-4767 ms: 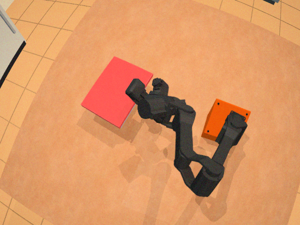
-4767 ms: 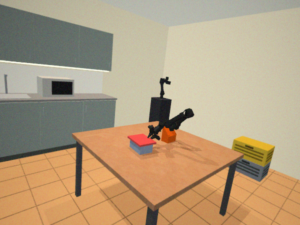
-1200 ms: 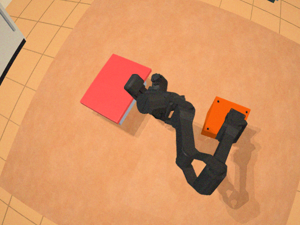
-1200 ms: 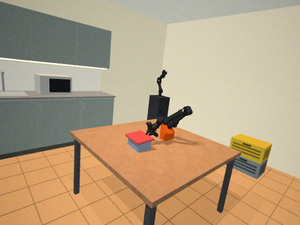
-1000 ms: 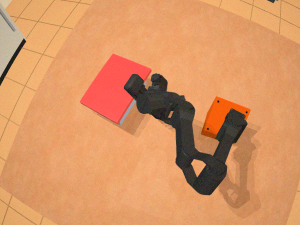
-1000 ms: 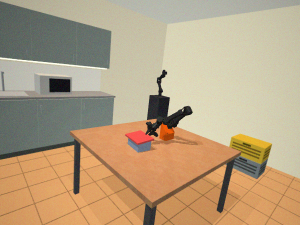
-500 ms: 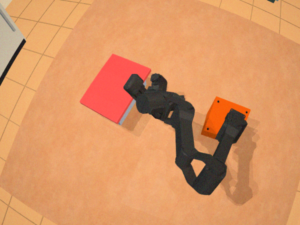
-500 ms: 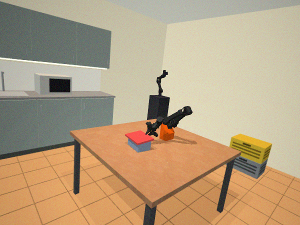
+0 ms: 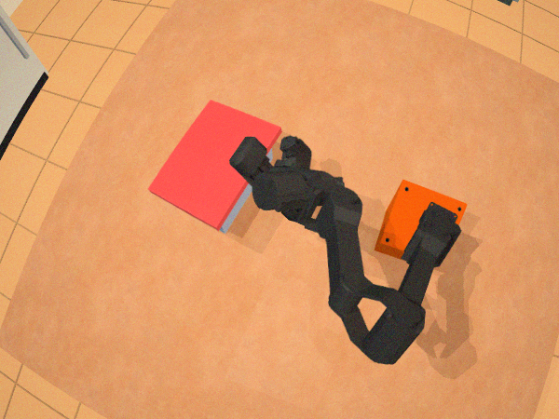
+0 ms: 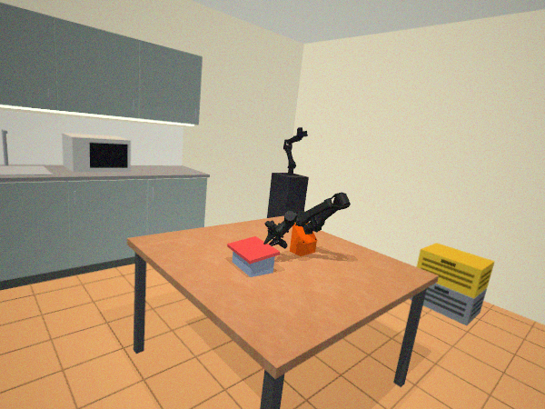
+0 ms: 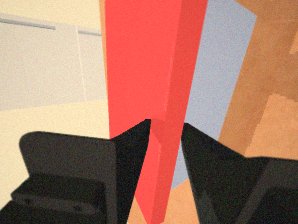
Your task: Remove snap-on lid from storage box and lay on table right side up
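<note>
The red lid (image 9: 200, 158) (image 10: 252, 249) (image 11: 140, 60) lies over the blue-grey storage box (image 9: 237, 209) (image 10: 255, 268) (image 11: 220, 65), right side up, overhanging its walls. It looks about level; whether a small gap stands between lid and box I cannot tell. The box stands on the table. My gripper (image 11: 166, 126) (image 10: 267, 243) is shut on the lid's edge on the side facing the arm's base. In the wrist view one fingertip is at the top face and the other at the rim's lower edge. In the top view the arm hides the fingertips.
An orange block (image 9: 398, 214) (image 10: 300, 243) stands under the arm's base on the table (image 9: 186, 303) (image 10: 318, 300). A second arm (image 10: 289, 150) on a dark pedestal (image 10: 286, 195) stands beyond the table. Yellow and grey crates are on the floor at the right.
</note>
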Robot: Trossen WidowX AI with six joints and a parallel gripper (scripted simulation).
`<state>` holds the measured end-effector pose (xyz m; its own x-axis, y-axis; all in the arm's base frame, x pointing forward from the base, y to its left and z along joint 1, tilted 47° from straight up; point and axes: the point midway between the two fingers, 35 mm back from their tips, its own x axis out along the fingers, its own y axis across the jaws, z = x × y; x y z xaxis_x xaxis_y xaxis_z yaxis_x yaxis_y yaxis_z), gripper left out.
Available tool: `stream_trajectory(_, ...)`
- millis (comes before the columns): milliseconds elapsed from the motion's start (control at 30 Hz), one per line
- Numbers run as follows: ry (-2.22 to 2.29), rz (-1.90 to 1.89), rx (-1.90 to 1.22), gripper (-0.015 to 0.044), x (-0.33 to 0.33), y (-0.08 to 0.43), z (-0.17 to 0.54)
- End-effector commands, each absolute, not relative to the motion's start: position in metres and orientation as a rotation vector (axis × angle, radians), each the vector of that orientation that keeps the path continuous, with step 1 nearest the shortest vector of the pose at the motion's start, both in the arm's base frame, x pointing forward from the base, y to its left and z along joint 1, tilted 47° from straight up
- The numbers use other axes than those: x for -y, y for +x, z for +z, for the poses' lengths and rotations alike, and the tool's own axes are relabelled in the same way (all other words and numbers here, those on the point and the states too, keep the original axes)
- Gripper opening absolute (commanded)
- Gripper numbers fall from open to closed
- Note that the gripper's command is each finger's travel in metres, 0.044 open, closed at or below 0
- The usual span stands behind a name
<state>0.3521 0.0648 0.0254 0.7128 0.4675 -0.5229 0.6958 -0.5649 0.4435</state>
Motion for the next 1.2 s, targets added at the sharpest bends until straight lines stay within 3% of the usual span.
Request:
stream_trajectory(0,2.274,-0.458,-0.873,0.0,-0.059,0.354,0.031)
stream_trajectory(1167,2.272,-0.458,-0.871,0.0,-0.026,0.372,0.06)
